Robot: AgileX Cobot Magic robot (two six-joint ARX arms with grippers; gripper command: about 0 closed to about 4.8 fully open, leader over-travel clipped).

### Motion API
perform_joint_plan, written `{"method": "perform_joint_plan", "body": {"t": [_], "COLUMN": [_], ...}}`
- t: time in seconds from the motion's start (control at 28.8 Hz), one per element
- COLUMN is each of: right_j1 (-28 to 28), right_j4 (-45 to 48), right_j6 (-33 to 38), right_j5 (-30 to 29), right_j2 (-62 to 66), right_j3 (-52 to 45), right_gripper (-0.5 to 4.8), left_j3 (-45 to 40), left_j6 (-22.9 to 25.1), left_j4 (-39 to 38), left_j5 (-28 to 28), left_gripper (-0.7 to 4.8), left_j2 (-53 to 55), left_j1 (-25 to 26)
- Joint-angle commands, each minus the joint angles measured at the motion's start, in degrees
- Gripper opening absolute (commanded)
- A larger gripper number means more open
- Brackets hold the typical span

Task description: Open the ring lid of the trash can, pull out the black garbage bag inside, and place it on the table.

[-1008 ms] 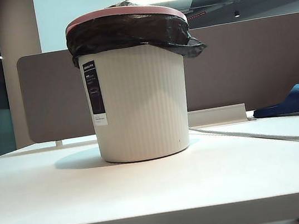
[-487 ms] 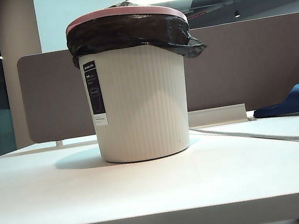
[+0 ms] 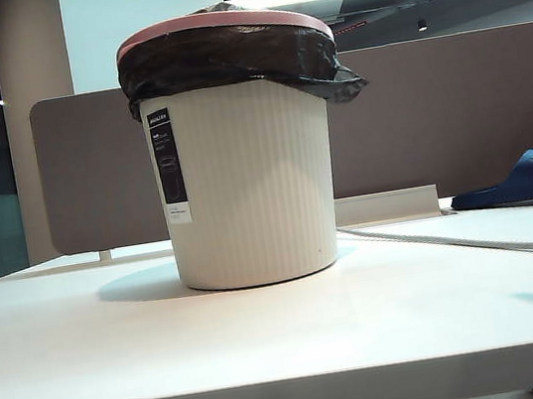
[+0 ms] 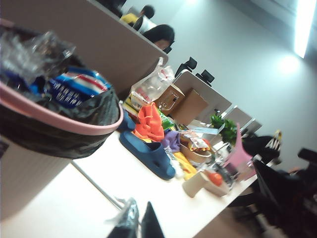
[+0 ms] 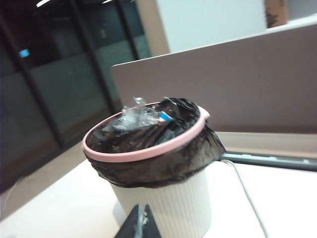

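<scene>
- On the table, about mid-width, stands the bin, upright, its black label strip facing the exterior camera.
- The pink lid sits on the bin's top, still in place.
- The bag is folded out over the bin's rim under the lid and hangs down as a crinkled black skirt, sagging lowest on the right of the exterior view.
- Inside the bag lies clear crumpled plastic and a blue-and-white wrapper.
- Neither arm shows in the exterior view.
- The left gripper shows only as two dark fingertips slightly apart, holding nothing, above the table beside the bin.
- The right gripper also shows only its tips, pressed together and empty, facing the bin's ribbed wall from nearby without touching it.
- A grey-brown partition runs behind the bin.
- A blue slipper lies far right on the table, well apart from the bin.
- A pale cable runs from behind the bin toward the right edge.
- Beyond the slipper the left wrist view shows a jumble of clutter: orange cloth, boxes, a plant.
</scene>
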Motion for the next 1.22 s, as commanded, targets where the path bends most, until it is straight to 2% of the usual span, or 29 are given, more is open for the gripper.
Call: {"method": "perform_joint_plan", "body": {"t": [0.03, 0.24, 0.38, 0.59, 0.73, 0.83, 0.87, 0.9, 0.97, 1.01, 1.11, 1.22], "right_j1": [0.3, 4.4, 9.8, 22.6, 30.5, 35.1, 36.1, 36.6, 38.0, 38.8, 41.2, 41.9], "right_j4": [-0.3, -4.6, -7.7, -10.6, -11.4, -11.1, -10.8, -10.5, -9.1, -8.6, -6.7, -5.8], "right_j6": [-8.3, -19.7, -28.2, -38.1, -42.2, -42.6, -42.7, -42.6, -42.6, -42.6, -42.6, -43.5], "right_j5": [-2.7, -2.8, -2.1, 9.3, 17.9, 22.5, 23.4, 23.4, 23.4, 23.7, 26.3, 26.0], "right_j2": [3.3, 9.2, 13.7, 20.5, 24.8, 27.5, 28.5, 29.3, 30.8, 31.3, 32.9, 33.9], "right_j3": [4.0, 11.0, 14.4, 17.7, 19.2, 20.0, 20.3, 20.5, 20.6, 20.6, 20.6, 20.6], "right_gripper": [-0.02, -0.02, -0.02, -0.01, -0.01, -0.01, -0.01, -0.01, -0.01, -0.01, -0.01, -0.01], "left_j3": [0.6, 0.6, 0.6, 0.6, 0.6, 0.6, 0.6, 0.6, 0.6, 0.6, 0.6, 0.6], "left_j6": [-4.4, -5.4, -9.3, -15.6, -17.1, -21.3, -22.9, -24.3, -27.4, -28.6, -31.1, -34.2], "left_j4": [1.3, 6.4, 14.6, 24.9, 26.1, 26.3, 26.7, 27.4, 28.7, 29.3, 31.5, 34.4], "left_j5": [1.0, 1.5, 0.6, -1.2, -5.6, -9.2, -10.3, -11.0, -11.9, -11.9, -11.9, -11.8], "left_gripper": [0.22, 0.22, 0.25, 0.26, 0.28, 0.32, 0.46, 0.91, 2.39, 2.85, 2.96, 2.96], "left_j2": [5.6, 13.9, 18.8, 25.5, 28.2, 29.5, 30.0, 30.5, 31.6, 32.1, 33.8, 35.5], "left_j1": [0.0, -0.1, -1.6, -3.7, -4.3, -4.4, -4.4, -4.3, -4.3, -4.2, -4.2, -4.3]}}
